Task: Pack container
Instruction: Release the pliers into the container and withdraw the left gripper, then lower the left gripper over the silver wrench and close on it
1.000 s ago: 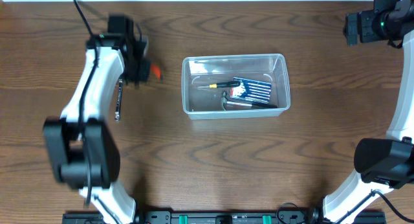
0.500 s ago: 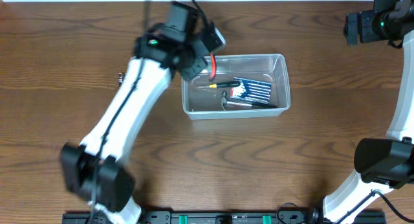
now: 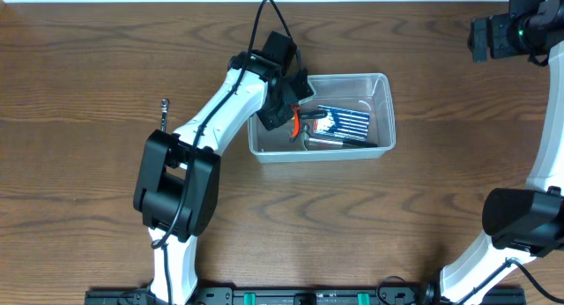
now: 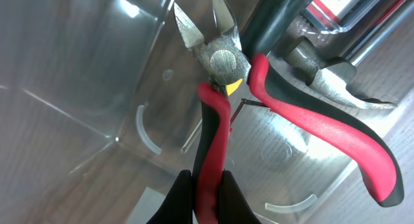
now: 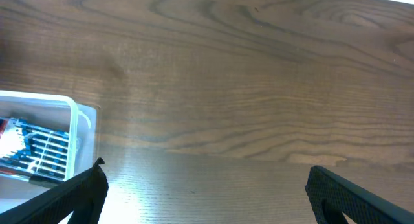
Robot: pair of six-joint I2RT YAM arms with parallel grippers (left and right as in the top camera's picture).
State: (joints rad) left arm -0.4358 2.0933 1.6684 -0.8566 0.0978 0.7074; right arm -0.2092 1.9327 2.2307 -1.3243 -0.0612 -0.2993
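Observation:
The clear rectangular container [image 3: 385, 111] stands at the table's centre, also seen in the right wrist view [image 5: 81, 130]. My left gripper [image 3: 287, 111] is inside its left end, shut on one handle of red-and-black cutting pliers [image 4: 226, 75]. The pliers hang low over the container's floor. A blue-and-white striped pack [image 3: 344, 122], a screwdriver and a dark tool [image 4: 336, 81] lie in the container. My right gripper [image 5: 207, 198] is open and empty, high at the far right, over bare table.
A slim metal wrench [image 3: 164, 113] lies on the wood at the left, apart from the container. The table's back edge meets a white strip at the top.
My left gripper has carried the red-handled pliers from the table's left side rightward to the container and down into its left end. The right arm has not moved.

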